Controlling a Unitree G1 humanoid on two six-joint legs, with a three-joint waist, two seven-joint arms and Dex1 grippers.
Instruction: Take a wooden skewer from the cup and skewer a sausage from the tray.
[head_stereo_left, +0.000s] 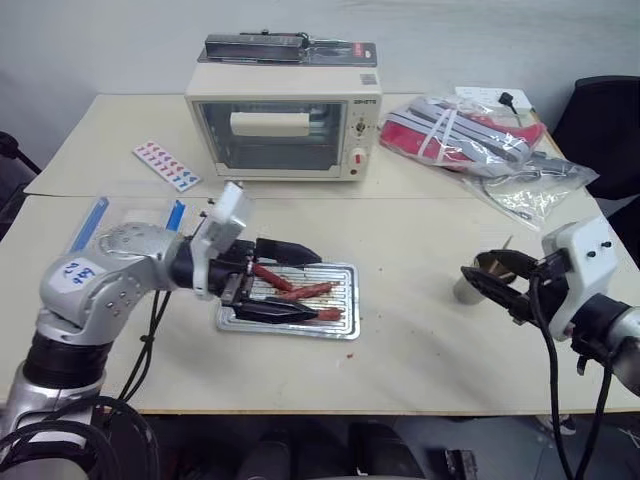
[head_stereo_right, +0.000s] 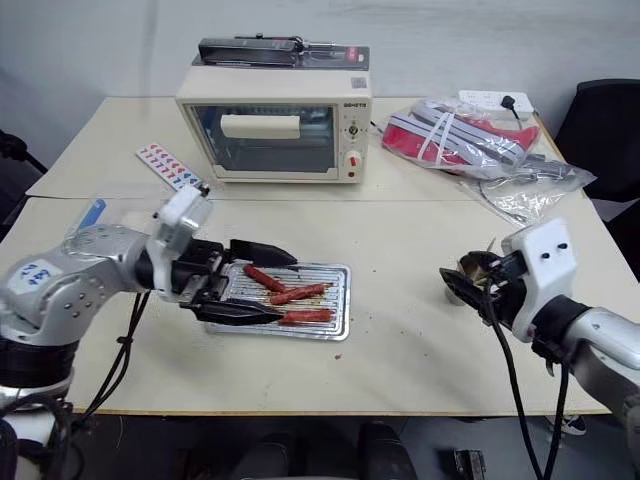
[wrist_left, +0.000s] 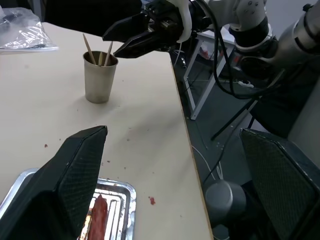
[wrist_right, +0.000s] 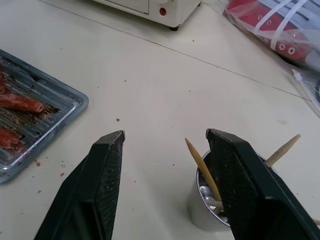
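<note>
Two claws up. Left claw (head_stereo_left: 285, 280) hangs wide open over the tray (head_stereo_left: 345, 330), holding nothing; three sausages (head_stereo_left: 305, 293) lie on the ribbed floor. Right claw (wrist_right: 165, 135) is parted at the cup (wrist_left: 99, 77) on the desk (head_stereo_left: 420, 360), gripping nothing; one finger (wrist_right: 240, 185) is beside a wooden skewer (wrist_right: 201, 167) in the cup.

Toaster oven (head_stereo_left: 284, 135) (cream), bagged shoes (head_stereo_left: 460, 135)

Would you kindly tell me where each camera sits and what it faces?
Eye views: on the head, looking down over the table, both arms showing.
Left wrist view: along the open left gripper toward the cup and right gripper.
Right wrist view: over the cup, toward the tray.
All share cup and tray.
</note>
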